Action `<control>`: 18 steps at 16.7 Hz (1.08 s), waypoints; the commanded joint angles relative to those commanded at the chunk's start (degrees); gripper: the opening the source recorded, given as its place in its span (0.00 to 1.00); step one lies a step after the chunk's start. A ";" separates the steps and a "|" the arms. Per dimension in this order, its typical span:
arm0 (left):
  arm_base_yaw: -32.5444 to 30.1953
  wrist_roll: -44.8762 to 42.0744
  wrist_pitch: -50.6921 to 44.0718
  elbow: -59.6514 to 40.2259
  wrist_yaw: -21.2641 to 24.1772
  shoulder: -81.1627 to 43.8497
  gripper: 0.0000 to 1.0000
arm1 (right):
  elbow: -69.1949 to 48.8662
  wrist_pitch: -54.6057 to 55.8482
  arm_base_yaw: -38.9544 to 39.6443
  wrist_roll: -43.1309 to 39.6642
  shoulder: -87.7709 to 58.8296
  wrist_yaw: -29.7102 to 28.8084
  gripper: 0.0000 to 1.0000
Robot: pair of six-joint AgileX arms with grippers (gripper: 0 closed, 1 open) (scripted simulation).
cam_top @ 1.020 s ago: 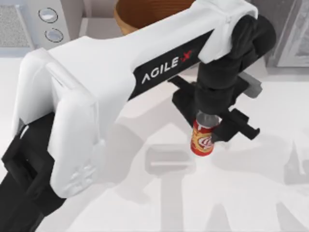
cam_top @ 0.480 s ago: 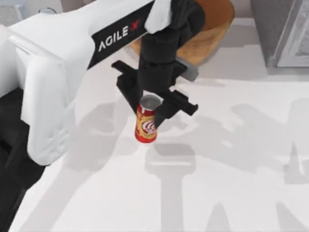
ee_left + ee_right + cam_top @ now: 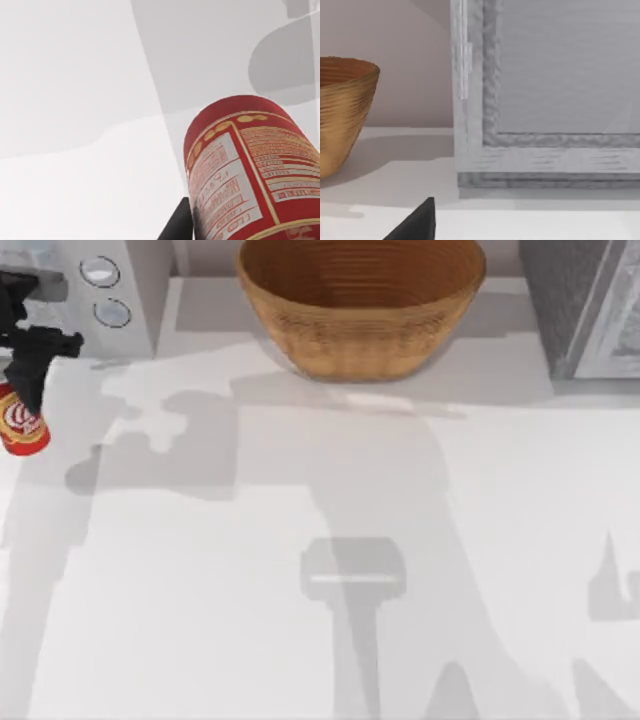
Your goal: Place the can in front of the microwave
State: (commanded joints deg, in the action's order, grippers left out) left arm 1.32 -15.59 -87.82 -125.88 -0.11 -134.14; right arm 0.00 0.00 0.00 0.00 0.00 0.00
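The left edge of the top view cuts off most of the can (image 3: 20, 426) and of the left pincer (image 3: 22, 360), so only the can's lower red and orange body with part of its white logo can be seen, while its silver top is hidden under the dark fingers. The microwave (image 3: 120, 285) is also cropped at the top left corner, with just its two round knobs and a strip of mesh window in sight. The left pincer reaches down from above and pinches the can, which sits at the table's (image 3: 330, 620) far left, just in front of the microwave; whether the can touches the table cannot be told. In the left wrist view the can (image 3: 250, 170) looms close and tilted, one dark fingertip (image 3: 179, 225) beside it. The right wrist view faces a grey speckled box (image 3: 545, 95) and a woven basket (image 3: 342, 110); whether the right pincer is spread cannot be told.
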 joint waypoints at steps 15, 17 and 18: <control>20.64 -8.20 10.09 5.04 0.03 1.34 0.00 | 0.00 0.00 0.00 0.00 0.00 0.00 1.00; 20.68 -8.19 10.64 5.60 0.06 1.40 0.00 | 0.00 0.00 0.00 0.00 0.00 0.00 1.00; 20.68 -8.19 10.64 5.60 0.06 1.40 0.00 | 0.00 0.00 0.00 0.00 0.00 0.00 1.00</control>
State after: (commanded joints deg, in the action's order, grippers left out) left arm 22.01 -23.78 -77.18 -120.27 -0.05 -132.74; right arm 0.00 0.00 0.00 0.00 0.00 0.00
